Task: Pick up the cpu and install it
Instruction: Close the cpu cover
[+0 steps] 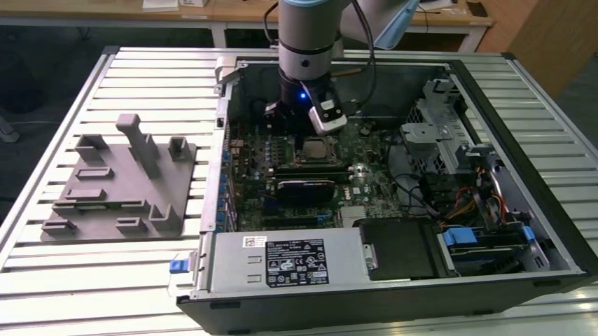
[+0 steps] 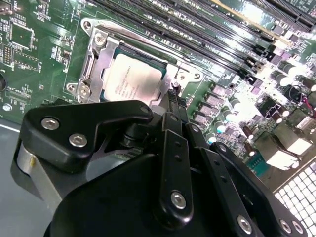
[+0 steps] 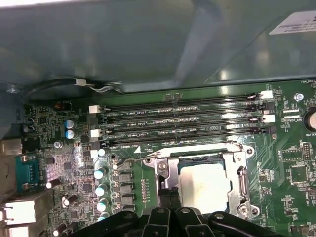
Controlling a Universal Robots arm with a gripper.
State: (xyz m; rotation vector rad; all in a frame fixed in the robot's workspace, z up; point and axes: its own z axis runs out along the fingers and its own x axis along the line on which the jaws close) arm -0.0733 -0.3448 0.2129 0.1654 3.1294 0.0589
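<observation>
The cpu (image 1: 316, 147) lies flat in the motherboard socket with its pale silver top up, inside an open computer case. A metal socket frame (image 2: 94, 59) surrounds the cpu (image 2: 133, 79) (image 3: 205, 185). My gripper (image 1: 301, 129) hangs straight down over the board, just beside the socket. In both wrist views its black fingers (image 2: 173, 113) are pressed together, and the tips of the gripper (image 3: 170, 198) sit at the edge of the cpu. Nothing is between them.
The case walls (image 1: 227, 140) box in the board. Rows of memory slots (image 3: 182, 123) run beside the socket. A drive cage and cables (image 1: 449, 147) fill the exterior view's right, a power supply (image 1: 290, 262) the front. A grey plastic fixture (image 1: 122, 182) stands on the table at the exterior view's left.
</observation>
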